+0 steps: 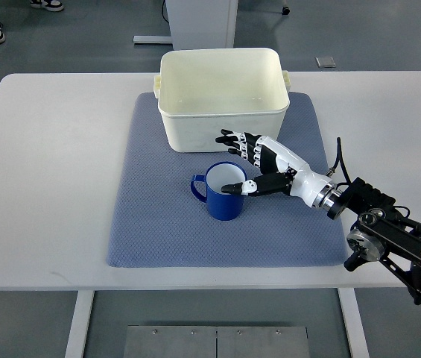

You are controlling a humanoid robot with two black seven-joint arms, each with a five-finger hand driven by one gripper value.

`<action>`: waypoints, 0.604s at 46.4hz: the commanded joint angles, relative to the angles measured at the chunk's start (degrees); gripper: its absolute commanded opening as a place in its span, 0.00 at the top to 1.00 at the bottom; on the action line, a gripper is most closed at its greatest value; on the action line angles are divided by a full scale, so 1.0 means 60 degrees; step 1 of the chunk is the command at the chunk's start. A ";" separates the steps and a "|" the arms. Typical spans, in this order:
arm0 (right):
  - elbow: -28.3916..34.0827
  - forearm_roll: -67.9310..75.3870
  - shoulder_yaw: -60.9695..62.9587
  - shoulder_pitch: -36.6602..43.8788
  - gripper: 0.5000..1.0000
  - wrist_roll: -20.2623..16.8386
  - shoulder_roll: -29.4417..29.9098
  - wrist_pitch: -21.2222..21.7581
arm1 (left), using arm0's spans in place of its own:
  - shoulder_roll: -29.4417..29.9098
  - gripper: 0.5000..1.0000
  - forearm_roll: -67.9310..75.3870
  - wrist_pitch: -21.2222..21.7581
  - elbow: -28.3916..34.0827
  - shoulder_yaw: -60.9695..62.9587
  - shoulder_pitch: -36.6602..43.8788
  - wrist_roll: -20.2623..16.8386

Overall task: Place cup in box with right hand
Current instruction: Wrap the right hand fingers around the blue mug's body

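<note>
Cup [221,192] upright on mat [150,224], at 6 o'clock from box [223,95]. Right robot hand [258,160] spread wide at cup's 3 o'clock, thumb over rim, no grip yet. Likely light, rigid, slick; pinch rim wall opposite handle.

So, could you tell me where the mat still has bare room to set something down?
The mat is bare left of the blue cup and along its near edge. It is crowded between the cup and the white box, where the right hand reaches in.
</note>
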 commanded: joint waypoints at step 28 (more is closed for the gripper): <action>-0.0191 0.0000 -0.0446 -0.0235 0.03 0.0175 0.0369 -0.0489 | 0.0000 0.00 0.0000 -0.0002 0.0001 -0.0010 0.0001 0.0000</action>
